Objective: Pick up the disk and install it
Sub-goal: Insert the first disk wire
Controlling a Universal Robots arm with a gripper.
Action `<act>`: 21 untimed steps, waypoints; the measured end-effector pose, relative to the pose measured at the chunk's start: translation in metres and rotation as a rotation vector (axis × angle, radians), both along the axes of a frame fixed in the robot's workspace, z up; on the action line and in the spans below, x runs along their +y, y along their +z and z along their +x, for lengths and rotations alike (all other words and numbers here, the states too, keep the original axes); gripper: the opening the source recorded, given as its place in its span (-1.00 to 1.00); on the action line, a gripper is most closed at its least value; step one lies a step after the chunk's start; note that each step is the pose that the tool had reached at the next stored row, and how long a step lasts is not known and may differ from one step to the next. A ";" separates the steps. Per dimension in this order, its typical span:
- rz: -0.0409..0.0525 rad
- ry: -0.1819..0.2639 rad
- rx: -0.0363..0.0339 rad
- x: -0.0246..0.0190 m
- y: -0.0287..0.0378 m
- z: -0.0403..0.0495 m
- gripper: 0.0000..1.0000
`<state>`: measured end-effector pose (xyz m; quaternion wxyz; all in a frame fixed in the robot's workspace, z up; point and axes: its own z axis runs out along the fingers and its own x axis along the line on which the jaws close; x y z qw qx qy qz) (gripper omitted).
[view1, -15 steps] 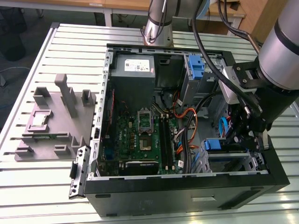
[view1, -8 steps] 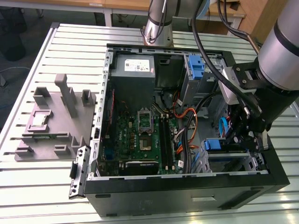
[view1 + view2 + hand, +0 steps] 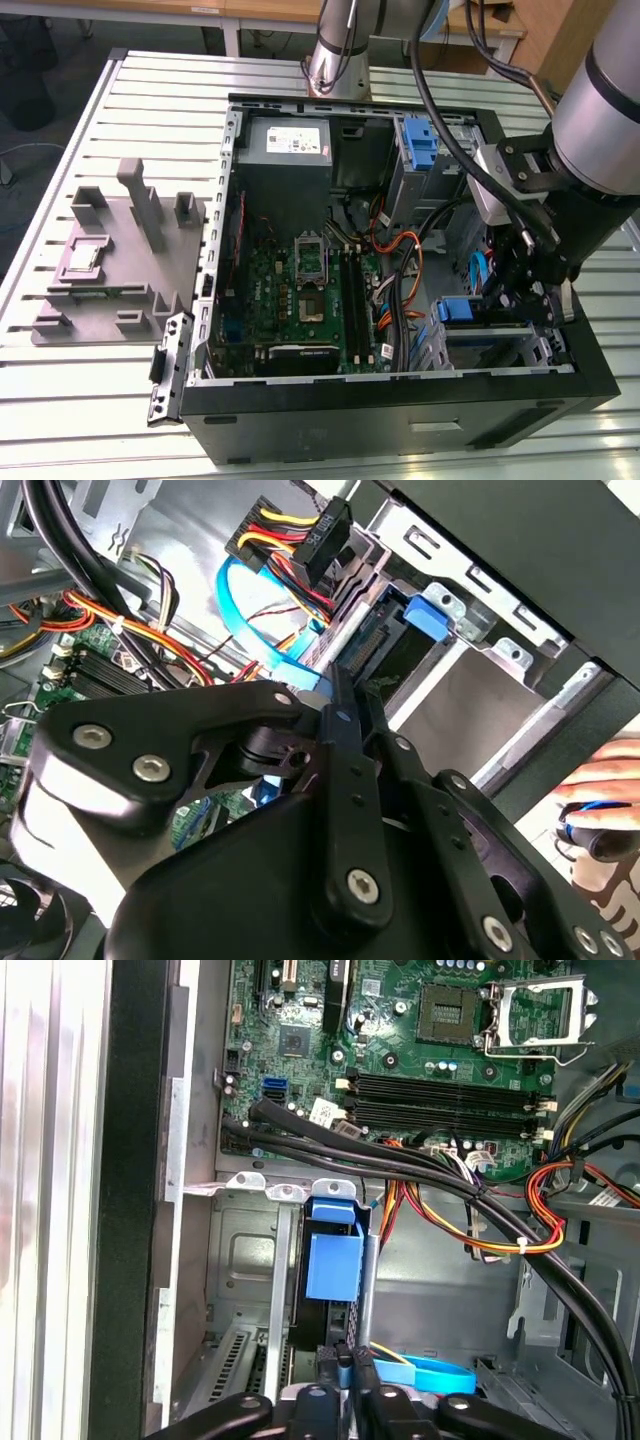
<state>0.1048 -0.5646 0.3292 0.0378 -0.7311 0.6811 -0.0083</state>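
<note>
Claw (image 3: 345,1385) fingers are clenched on the edge of the disk (image 3: 335,1305), which stands on edge directly ahead of the fingertips, its blue side rail (image 3: 333,1260) facing out as it sits in the metal drive bay (image 3: 245,1260) at the corner of the open computer case (image 3: 400,410). In the exterior view the claw (image 3: 525,285) hangs inside that corner. Beyond the disk lies the green motherboard (image 3: 420,1050); beside the fingers curls a blue cable (image 3: 425,1372), and black cables (image 3: 400,1165) cross between.
</note>
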 end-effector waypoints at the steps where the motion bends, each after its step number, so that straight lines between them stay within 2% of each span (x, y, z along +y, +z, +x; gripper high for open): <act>1: 0.0000 0.000 0.0000 0.0000 0.0000 0.0000 -0.65; 2: -0.0002 0.000 0.0000 0.0000 0.0000 0.0000 -0.53; 7: -0.0003 0.000 0.0000 0.0000 0.0016 0.0000 -0.53; 15: 0.0017 0.000 0.0000 0.0000 0.0179 0.0000 -0.53; 21: 0.0017 0.000 0.0010 0.0000 0.0185 0.0001 -0.53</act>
